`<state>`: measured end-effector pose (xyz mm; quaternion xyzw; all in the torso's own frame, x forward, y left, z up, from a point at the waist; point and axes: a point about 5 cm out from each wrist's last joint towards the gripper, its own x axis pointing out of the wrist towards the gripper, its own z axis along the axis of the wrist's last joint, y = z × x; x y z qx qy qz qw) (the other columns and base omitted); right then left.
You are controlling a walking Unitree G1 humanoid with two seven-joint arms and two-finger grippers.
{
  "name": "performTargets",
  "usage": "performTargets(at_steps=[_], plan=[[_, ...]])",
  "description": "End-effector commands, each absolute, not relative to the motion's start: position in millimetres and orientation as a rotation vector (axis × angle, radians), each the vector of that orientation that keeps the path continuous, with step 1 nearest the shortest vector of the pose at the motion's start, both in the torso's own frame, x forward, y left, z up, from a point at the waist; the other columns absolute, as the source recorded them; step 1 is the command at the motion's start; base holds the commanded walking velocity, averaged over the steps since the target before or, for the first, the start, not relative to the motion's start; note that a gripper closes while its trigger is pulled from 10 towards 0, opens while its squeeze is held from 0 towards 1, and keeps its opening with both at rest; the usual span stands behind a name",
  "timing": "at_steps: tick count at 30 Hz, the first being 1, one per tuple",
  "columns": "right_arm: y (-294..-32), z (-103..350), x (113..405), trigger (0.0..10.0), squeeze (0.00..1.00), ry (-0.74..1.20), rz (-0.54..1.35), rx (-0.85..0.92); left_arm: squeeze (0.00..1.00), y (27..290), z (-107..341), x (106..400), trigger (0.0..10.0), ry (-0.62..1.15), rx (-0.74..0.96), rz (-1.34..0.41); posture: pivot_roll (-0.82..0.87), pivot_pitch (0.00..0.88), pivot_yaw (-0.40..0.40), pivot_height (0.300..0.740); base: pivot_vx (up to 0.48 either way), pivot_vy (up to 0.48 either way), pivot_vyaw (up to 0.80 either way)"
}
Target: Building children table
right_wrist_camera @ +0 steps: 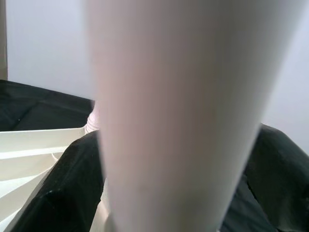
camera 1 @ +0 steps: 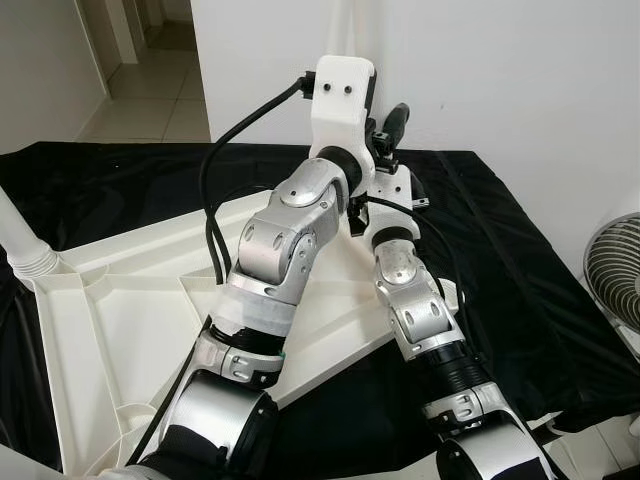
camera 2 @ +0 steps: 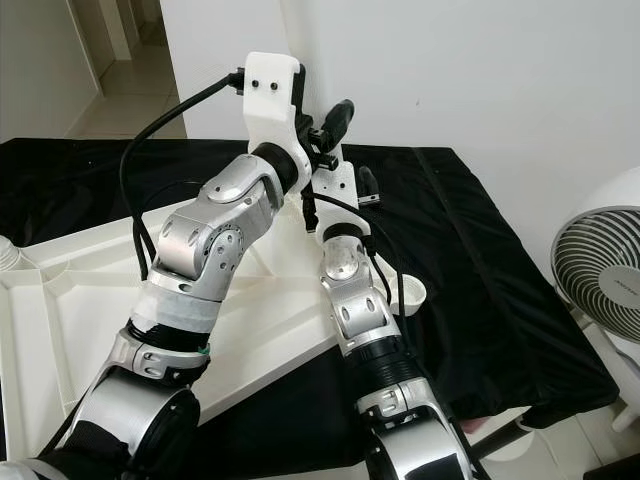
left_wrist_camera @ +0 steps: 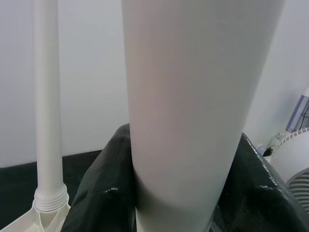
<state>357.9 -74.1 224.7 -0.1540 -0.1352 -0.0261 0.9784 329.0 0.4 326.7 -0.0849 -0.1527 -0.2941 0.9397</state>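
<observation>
Two silver arms reach forward together toward 12 o'clock, meeting at an upright white plastic table leg [left_wrist_camera: 188, 111] near the far wall. That tapered leg stands at the far corner of the upturned white plastic tabletop [camera 1: 120, 330], which lies underside-up with its ribs showing on a black cloth [camera 1: 500, 260] spread over the desk. The left gripper [camera 1: 345, 95], under its white camera housing, sits close against the leg at 12 o'clock; the right gripper [camera 1: 392, 128] is just below it. Whether either set of jaws clasps the leg I cannot tell. A second white leg [left_wrist_camera: 48, 111] stands upright in its threaded socket at 9 o'clock. A grey round fan [camera 2: 600, 280] sits at 3 o'clock.
</observation>
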Motion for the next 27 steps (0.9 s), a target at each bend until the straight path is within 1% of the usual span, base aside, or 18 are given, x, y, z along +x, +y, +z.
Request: performTargets(at_steps=[1,3,4,5,6,7,21,22,27], plan=[[-70.1,231.6,356.2,9.3,0.00,-0.298,-0.054,-0.306,0.00,-2.8,328.1,328.8,10.0,-0.316,-0.163,-0.591,0.03,0.011,-0.061,0.740,0.000,0.000,0.00],[-69.8,231.4,356.0,9.3,0.00,-0.296,-0.054,-0.302,0.00,-2.7,328.1,328.8,10.0,-0.316,-0.163,-0.591,0.03,0.011,-0.061,0.740,0.000,0.000,0.00],[-69.3,231.8,355.7,4.4,0.00,-0.302,-0.050,-0.301,0.00,-2.6,328.2,328.8,10.0,-0.316,-0.164,-0.589,0.03,0.011,-0.061,0.740,0.000,0.000,0.00],[-69.3,231.8,355.7,4.4,0.00,-0.302,-0.050,-0.301,0.00,-2.6,328.2,328.8,10.0,-0.316,-0.164,-0.589,0.03,0.011,-0.061,0.740,0.000,0.000,0.00],[-68.8,232.3,355.4,0.6,0.00,-0.309,-0.046,-0.302,0.00,-2.4,328.5,328.8,10.0,-0.317,-0.164,-0.588,0.03,0.011,-0.061,0.740,0.000,0.000,0.00],[-68.2,233.1,354.8,0.0,0.00,-0.321,-0.041,-0.307,0.00,-2.2,328.7,328.8,10.0,-0.318,-0.164,-0.587,0.03,0.011,-0.061,0.740,0.000,0.000,0.00],[-69.2,236.6,353.4,0.0,0.00,-0.357,-0.056,-0.320,0.00,-2.1,329.9,328.7,10.0,-0.324,-0.154,-0.587,0.03,0.021,-0.062,0.740,0.000,0.000,0.00],[-71.0,236.0,354.6,10.0,0.00,-0.345,-0.070,-0.313,1.00,-3.0,330.6,327.0,10.0,-0.330,-0.182,-0.607,0.03,0.024,-0.062,0.740,0.000,0.000,0.00],[-72.1,235.8,355.9,10.0,0.00,-0.335,-0.078,-0.299,1.00,-2.7,332.0,326.0,10.0,-0.335,-0.206,-0.620,0.03,0.030,-0.059,0.740,0.000,0.000,0.00]])
